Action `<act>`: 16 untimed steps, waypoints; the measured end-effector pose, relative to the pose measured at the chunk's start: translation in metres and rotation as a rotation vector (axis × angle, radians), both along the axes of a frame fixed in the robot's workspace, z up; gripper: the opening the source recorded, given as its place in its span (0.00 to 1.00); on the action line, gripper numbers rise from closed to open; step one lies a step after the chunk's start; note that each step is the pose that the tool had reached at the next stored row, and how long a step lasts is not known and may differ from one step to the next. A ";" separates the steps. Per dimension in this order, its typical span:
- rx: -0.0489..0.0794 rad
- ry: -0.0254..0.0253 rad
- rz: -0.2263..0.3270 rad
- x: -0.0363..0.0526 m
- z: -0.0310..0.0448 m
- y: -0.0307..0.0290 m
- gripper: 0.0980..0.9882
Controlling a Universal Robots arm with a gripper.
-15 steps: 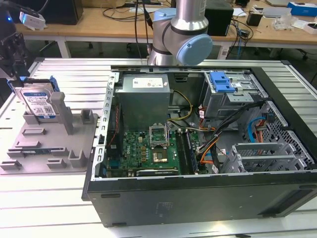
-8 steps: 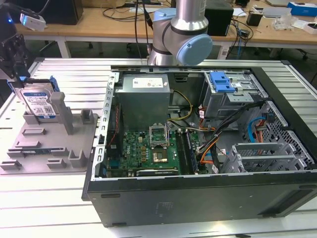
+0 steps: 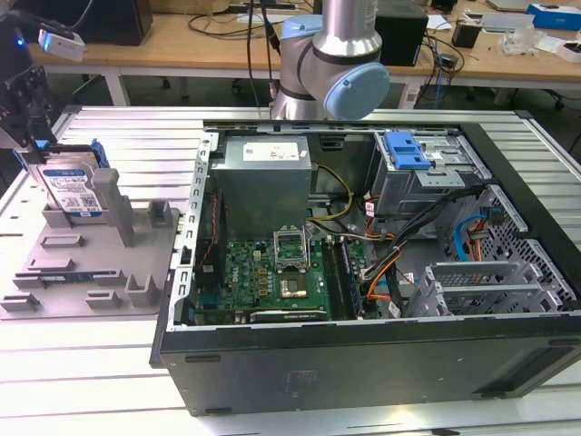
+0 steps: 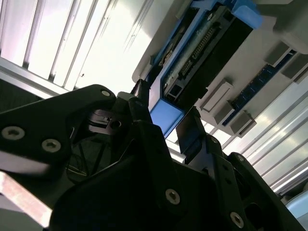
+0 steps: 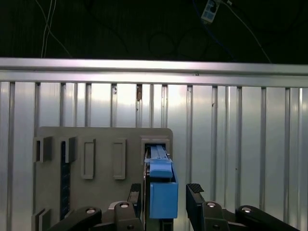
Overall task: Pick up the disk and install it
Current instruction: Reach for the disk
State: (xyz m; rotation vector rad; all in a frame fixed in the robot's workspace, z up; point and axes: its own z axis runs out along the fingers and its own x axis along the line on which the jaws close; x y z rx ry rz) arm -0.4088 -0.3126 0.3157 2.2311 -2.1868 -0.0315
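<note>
The disk [image 3: 74, 189], a silver drive with a white-and-blue label in a blue frame, stands on edge in a slot of the grey fixture [image 3: 91, 272] at the exterior view's left. My gripper [image 3: 32, 136] hangs right above its top edge. In the first wrist view the blue frame end of the disk [image 5: 161, 166] sits between my two black fingers [image 5: 195, 197], with a small gap on one side; the gripper [image 5: 166, 192] is open. The second wrist view shows the gripper [image 4: 163, 115] straddling the same blue end of the disk [image 4: 207, 53].
An open computer case [image 3: 363, 227] lies on the slatted aluminium table [image 3: 100, 363], at the exterior view's right of the fixture. It holds a motherboard [image 3: 272, 272], a power supply [image 3: 263, 177] and a drive cage with a blue tab [image 3: 406, 150]. The arm's base [image 3: 331, 64] stands behind the case.
</note>
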 end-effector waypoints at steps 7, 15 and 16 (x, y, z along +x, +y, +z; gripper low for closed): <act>0.000 0.0000 0.000 0.0000 -0.0026 -0.0011 0.45; 0.000 0.0000 -0.001 0.0000 -0.0065 -0.0024 0.45; 0.000 -0.0001 -0.001 0.0000 -0.0072 -0.0025 0.45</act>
